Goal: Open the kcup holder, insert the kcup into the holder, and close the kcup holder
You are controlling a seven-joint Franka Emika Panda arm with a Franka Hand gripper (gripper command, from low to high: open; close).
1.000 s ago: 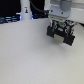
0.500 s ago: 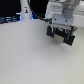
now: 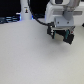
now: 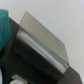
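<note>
In the exterior view my gripper (image 3: 60, 36) hangs from the white arm at the back right, right at a black boxy thing (image 3: 66, 38) that I take for the kcup holder; the two dark shapes merge. In the wrist view a pale grey shiny panel (image 4: 44, 41) sits tilted on a black body (image 4: 30, 65), very close to the camera. A blurred teal-green shape (image 4: 5, 30) fills one edge; I cannot tell what it is. A small white blob (image 4: 18, 80) shows at the black body's edge. I cannot make out the kcup for certain. The jaws are too blurred to read.
A taller white bottle-shaped thing (image 3: 25, 9) stands at the back on the exterior view's left, with a blue glow (image 3: 33, 19) beside it. The white table (image 3: 30, 57) stretches across the front. A dark strip runs along the back edge.
The gripper has moved only slightly. Nothing else has visibly moved.
</note>
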